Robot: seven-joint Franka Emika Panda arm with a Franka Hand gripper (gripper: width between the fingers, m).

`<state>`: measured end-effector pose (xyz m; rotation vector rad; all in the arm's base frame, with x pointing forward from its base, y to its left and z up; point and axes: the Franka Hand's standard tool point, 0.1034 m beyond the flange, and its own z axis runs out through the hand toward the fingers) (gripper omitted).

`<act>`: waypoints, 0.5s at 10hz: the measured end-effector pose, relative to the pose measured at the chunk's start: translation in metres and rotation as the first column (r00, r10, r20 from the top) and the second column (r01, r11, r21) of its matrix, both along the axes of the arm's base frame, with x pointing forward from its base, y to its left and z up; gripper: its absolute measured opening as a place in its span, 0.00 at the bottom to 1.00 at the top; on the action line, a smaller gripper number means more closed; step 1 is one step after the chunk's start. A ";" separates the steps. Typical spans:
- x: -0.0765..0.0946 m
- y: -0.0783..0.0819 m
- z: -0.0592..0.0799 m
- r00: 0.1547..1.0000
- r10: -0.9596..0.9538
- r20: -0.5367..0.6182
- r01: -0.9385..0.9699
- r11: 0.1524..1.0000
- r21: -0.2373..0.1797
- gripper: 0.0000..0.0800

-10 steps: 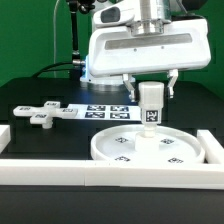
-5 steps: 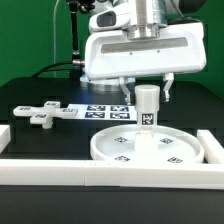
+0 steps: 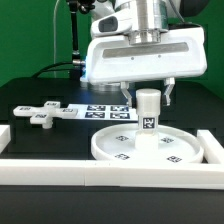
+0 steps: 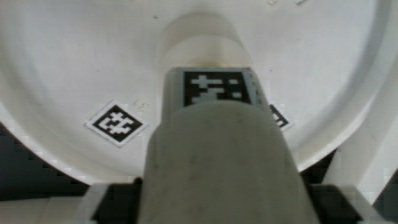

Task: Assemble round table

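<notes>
The jaws grip the upright leg (image 3: 149,109); it sits lower on the disc (image 3: 185,146) than before.

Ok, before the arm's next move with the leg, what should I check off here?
1. Gripper shut on leg: ok.
2. Leg upright: ok.
3. Leg over the middle of the disc, inside its rim: ok.
4. Leg's lower end seated in the disc: cannot tell; neither view shows the joint.
5. Foot out of the way, lying apart from the disc on the exterior view's left: ok.
</notes>
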<state>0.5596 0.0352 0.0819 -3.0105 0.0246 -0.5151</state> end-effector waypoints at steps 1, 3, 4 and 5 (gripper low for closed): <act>0.001 0.000 0.000 1.000 -0.001 0.010 0.001 1.000 -0.002 0.51; 0.004 0.000 0.000 1.000 -0.003 0.026 0.004 1.000 -0.006 0.51; 0.005 -0.001 0.000 0.999 -0.005 0.035 0.005 1.000 -0.008 0.51; 0.006 -0.003 0.000 0.999 -0.009 0.040 0.010 1.000 -0.009 0.51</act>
